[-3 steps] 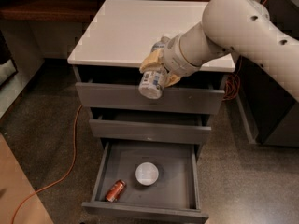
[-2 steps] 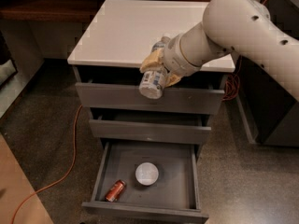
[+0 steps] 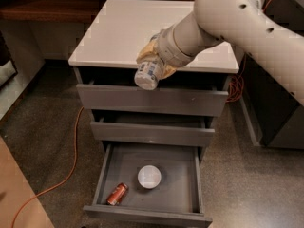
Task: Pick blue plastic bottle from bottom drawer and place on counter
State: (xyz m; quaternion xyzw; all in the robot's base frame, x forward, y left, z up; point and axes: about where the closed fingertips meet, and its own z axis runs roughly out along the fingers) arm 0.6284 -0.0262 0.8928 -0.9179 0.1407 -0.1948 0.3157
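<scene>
Since the earlier frame, the blue plastic bottle (image 3: pixel 147 75) is sitting slightly higher and further left, and the arm is lifting it towards the white slab. The end effector (image 3: pixel 152 63) is hanging in front of the cabinet, just above the level of the worktop (image 3: pixel 137 27). It is pinching the bottle near its upper end, with its yellowish fingers (image 3: pixel 148 52) closing around it. The bottle is tilting, with its round base pointing down and towards the camera, level with the gap above the top drawer (image 3: pixel 152 100).

By the look of things, the pick is done. The bottle is out of the bottom drawer (image 3: pixel 178 194), which is standing pulled open with a white bowl (image 3: pixel 149 176) and a reddish can (image 3: pixel 117 194) still lying on its floor. The placing is what is left: the bottle is not yet over the slab (it is hanging in front of the edge, not above it). It probably needs to go higher, then back over the white surface, then down and out of the grip. The middle drawer (image 3: pixel 152 133) is showing only a little way out.

As for writing, the bottle is carrying a pale band with bluish marks, but no word can be read there. The can is showing no legible brand either.
</scene>
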